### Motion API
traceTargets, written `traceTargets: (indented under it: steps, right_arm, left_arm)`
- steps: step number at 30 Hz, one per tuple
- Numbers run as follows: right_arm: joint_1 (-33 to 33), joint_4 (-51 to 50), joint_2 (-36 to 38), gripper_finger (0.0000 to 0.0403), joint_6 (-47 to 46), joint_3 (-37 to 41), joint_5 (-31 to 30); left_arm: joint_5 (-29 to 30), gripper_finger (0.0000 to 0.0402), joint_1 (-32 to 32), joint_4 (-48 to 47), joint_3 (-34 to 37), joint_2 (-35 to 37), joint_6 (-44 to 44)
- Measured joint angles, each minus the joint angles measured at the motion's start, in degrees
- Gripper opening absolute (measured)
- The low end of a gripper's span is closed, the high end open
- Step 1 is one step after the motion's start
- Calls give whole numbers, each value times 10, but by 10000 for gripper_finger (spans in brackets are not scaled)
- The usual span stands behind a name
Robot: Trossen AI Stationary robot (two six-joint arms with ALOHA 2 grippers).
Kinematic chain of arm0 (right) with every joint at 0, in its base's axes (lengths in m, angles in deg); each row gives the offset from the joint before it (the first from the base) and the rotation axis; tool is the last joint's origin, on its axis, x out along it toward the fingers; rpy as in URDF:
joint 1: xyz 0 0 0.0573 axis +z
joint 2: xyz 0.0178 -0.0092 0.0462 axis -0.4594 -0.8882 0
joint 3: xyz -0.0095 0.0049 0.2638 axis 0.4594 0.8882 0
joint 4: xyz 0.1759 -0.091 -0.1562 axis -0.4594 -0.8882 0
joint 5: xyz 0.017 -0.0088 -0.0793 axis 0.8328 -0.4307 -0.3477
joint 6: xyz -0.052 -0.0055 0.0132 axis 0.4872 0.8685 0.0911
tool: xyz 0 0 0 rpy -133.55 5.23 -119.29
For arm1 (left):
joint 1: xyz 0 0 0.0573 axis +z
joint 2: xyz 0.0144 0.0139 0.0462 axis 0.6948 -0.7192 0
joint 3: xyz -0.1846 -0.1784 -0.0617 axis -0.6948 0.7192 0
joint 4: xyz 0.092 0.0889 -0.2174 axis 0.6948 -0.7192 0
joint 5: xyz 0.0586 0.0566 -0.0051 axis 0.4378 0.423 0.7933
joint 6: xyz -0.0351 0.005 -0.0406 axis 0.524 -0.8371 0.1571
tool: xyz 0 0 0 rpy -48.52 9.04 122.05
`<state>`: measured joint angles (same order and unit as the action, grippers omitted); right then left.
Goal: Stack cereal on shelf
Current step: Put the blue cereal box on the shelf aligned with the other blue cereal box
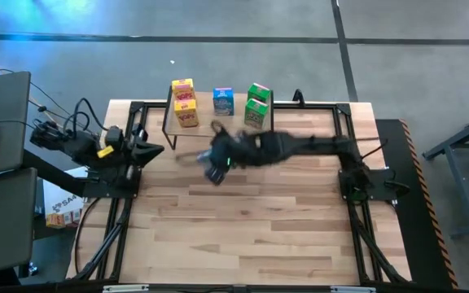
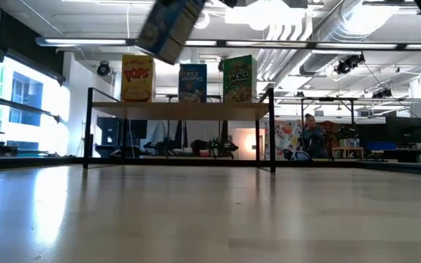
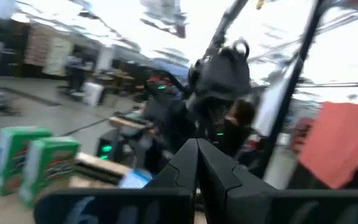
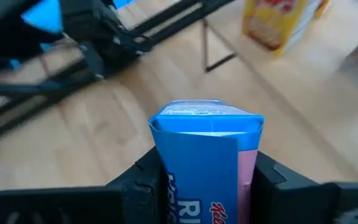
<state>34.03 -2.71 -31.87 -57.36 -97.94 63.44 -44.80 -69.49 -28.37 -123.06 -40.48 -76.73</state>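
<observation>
1. Your right gripper (image 4: 207, 177) holds a blue cereal box (image 4: 207, 155) between its jaws, which press on the box's two sides; in the high view this gripper (image 1: 216, 163) sits just left of the frame's centre, over the counter (image 1: 243, 228) and below the shelf (image 1: 206, 122).
2. In the low view the held blue box (image 2: 168, 29) hangs tilted at the upper left of centre, well above the counter surface and apart from the shelf top (image 2: 181, 109).
3. On the shelf you see, from the frame's left to right, two yellow boxes (image 1: 185, 103), one blue box (image 1: 223, 102) and two green boxes (image 1: 257, 106), all upright.
4. Your left gripper (image 1: 146, 149) waits at the left edge of the counter, beside the shelf's left end; its jaws meet at a point, closed on nothing (image 3: 197, 168).
</observation>
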Motion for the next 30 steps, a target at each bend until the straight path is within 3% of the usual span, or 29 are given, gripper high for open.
traceTargets:
  steps: [5, 8, 12, 17, 30]
  right_arm:
    - [-80, -29, 22, 118, 128, 7, 60]
    - [-120, -20, 23, 118, 192, 8, 93]
    - [-161, -35, 26, 118, 243, 8, 149]
    - [-192, -55, 26, 118, 292, 8, 150]
    - [-215, -31, 25, 118, 332, 53, 171]
  left_arm:
    - [76, 0, 3, 47, 0, -48, 0]
    - [93, 0, 15, 99, 0, -84, 7]
    - [92, 0, 41, 161, 0, -130, 48]
    - [74, 0, 77, 205, 0, -174, 71]
    - [21, 0, 148, 229, 0, -169, 76]
